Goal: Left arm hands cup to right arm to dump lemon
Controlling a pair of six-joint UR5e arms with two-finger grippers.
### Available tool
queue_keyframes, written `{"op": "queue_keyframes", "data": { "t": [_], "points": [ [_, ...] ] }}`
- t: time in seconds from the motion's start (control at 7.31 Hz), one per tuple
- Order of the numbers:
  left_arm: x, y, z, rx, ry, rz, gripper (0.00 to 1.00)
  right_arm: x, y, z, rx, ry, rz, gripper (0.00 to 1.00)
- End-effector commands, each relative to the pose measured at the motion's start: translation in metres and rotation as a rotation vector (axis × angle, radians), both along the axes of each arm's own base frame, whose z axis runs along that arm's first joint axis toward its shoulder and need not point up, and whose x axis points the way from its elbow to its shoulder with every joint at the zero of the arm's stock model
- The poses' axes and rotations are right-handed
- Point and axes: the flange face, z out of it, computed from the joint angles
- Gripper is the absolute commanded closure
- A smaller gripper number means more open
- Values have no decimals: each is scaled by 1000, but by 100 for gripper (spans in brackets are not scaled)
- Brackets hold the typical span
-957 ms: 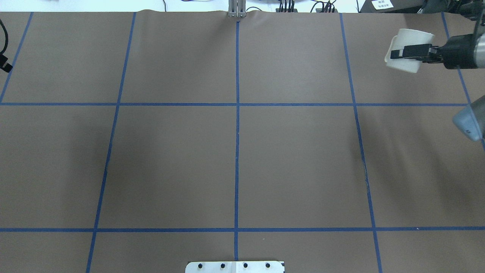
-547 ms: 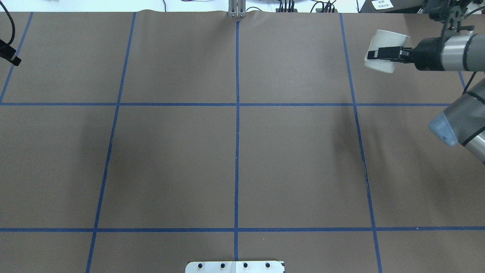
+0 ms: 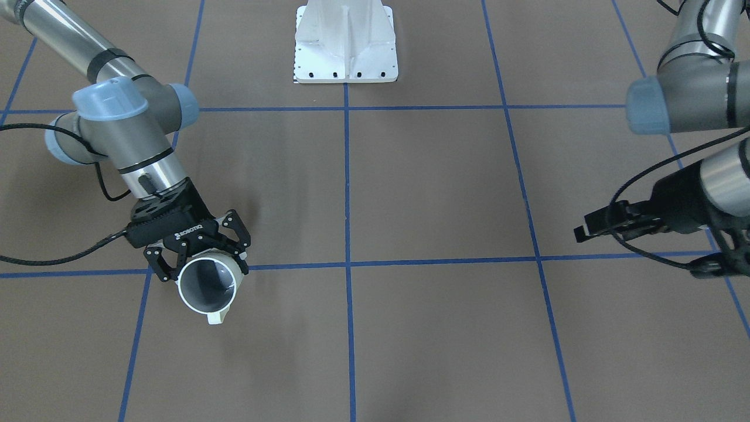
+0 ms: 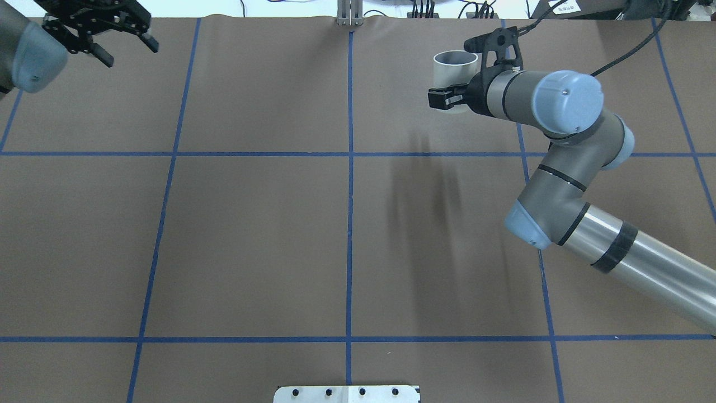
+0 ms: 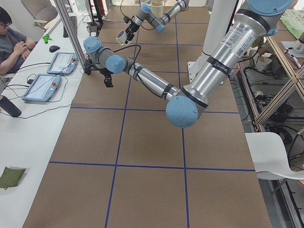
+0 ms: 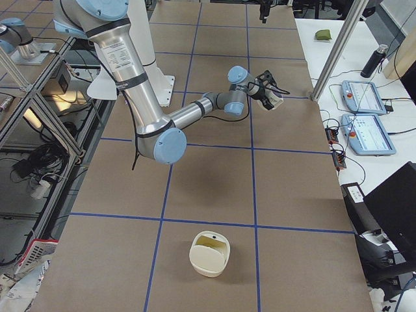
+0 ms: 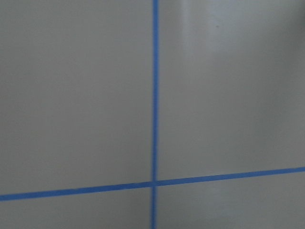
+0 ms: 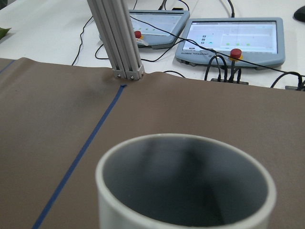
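While the cup (image 3: 208,287) is clamped across its wall by the right gripper (image 3: 205,265), it is held mouth-up over the far right of the table (image 4: 251,224).
It is judged light, stiff, smooth and breakable, so a firm hold on the wall is advised; no lemon is seen inside. The left gripper (image 4: 131,56) is spread and empty, far left.

Your counter (image 4: 251,235) carries a brown covering marked into squares by blue tape lines (image 4: 350,168). On it you have the white base plate (image 3: 345,44) and, towards the robot's right end, an off-white container (image 6: 209,253).
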Motion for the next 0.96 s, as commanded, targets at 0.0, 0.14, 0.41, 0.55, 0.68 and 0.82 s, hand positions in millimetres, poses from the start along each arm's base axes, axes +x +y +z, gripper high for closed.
{"op": "queue_keyframes", "data": {
  "t": [0.0,0.14,0.41,0.55,0.68,0.82],
  "points": [
    [54,10,-74,-114,33,-29,0,-49,16,-36,155,271,12,100],
    [77,19,-91,-139,39,-17,0,-77,26,-57,162,375,51,100],
    [94,17,-107,-201,39,-35,0,-114,51,-95,215,423,72,99],
    [107,12,-112,-241,45,-50,0,-131,71,-110,240,410,106,100],
    [133,17,-106,-248,58,-40,0,-145,89,-114,240,386,143,99],
    [144,19,-106,-253,82,-47,0,-151,97,-123,237,359,158,99]
  ]
}}
